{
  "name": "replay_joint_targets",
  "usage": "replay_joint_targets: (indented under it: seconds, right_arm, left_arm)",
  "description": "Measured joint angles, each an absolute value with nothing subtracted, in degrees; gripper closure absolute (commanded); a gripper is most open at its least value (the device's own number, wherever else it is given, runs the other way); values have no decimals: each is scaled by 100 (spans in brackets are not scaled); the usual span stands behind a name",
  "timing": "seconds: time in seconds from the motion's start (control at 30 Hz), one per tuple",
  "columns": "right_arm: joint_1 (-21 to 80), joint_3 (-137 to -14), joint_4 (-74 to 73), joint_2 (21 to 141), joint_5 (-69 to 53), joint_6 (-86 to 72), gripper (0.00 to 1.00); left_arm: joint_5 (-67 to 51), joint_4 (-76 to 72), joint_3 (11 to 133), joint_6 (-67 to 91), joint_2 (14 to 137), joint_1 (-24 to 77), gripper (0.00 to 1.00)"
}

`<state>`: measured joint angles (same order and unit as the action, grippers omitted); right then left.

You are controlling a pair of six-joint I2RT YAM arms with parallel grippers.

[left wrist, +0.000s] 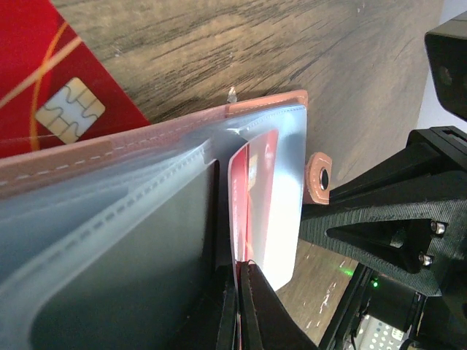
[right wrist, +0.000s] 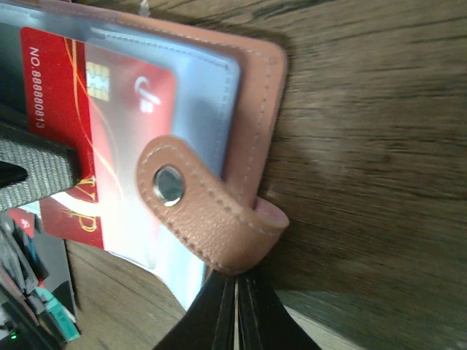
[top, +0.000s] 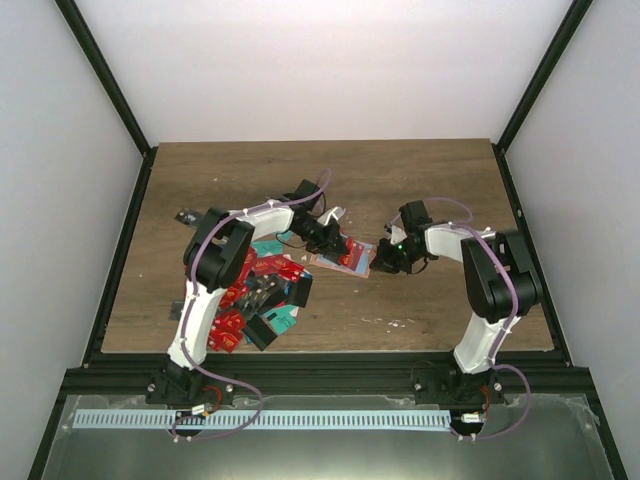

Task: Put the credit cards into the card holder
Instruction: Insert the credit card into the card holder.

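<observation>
Two arms met over the holder point(top: 343, 262), which lay near the middle of the worktop point(top: 430, 180), open, with its clear sleeves up. The left gripper point(top: 335, 240) point(left wrist: 237, 273) came in from the pile side, jaws pinched tight on the edge of a red card point(left wrist: 252, 200) point(right wrist: 62, 95). That card sat inside a clear sleeve point(left wrist: 288, 182). A strip of empty sleeve showed between the card's leading edge and the holder's stitched pink rim point(right wrist: 259, 109). The card's numbered end looked brighter, so it seemed to lie outside the sleeve mouth.

The right gripper point(top: 385, 255) point(right wrist: 237, 284) faced it from the other side. Its jaws were clamped on the holder at the fold of the snap strap point(right wrist: 197, 211) point(left wrist: 319, 177), which curled back over the sleeve's edge. The two grippers were close together, with only the holder's width between them.

Loose cards point(top: 262, 292), mostly red with some teal and black, were heaped just left of the holder, around the left arm. One chip card point(left wrist: 44, 80) poked out from under the holder's far edge. Bare wood lay open behind the holder towards the far edge, and to the right beyond the right arm.
</observation>
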<state>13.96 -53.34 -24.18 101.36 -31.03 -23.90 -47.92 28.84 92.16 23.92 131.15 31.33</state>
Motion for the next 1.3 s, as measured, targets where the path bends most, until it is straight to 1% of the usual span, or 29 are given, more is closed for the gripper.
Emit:
replay_joint_targets:
  seconds: [0.33,0.43,0.5,0.7,0.8,0.97,1.2,1.3]
  right_arm:
    - [1288,-5334,-2202,10361,-3693,-2567,98]
    - [1286,-5321,-2123,10390,-3791,-2626,98]
    - [1286,-5317,-2099,10401,-3824,-2663,98]
    - [1273,-5306,-2062,10416,-3872,-2685,98]
    - [1273,-5297,-2029,10418,-3879,-2685,98]
    - [1278,-5271,-1957,10418,-3879,-2683,98]
    - [1282,-5251,-1850,10422,-3898,-2685,99]
    - [1282,-5251,-1813,10436,-3927,-2687,99]
  left_arm:
    - [-4982,2749,9223,2655,13216,3146,96]
    - [-5035,2648,9223,2799,13244,3181,94]
    - [-5043,2606,9223,2858,13275,3205,91]
    - [-5087,2611,9253,2934,13301,3223,75]
    - [-5043,2746,9334,2899,13292,3245,70]
    - [-4803,3057,9439,2832,13211,3328,64]
    - [-4340,3577,9747,2825,13205,3450,63]
    - [-4025,3938,10027,2827,13266,3551,61]
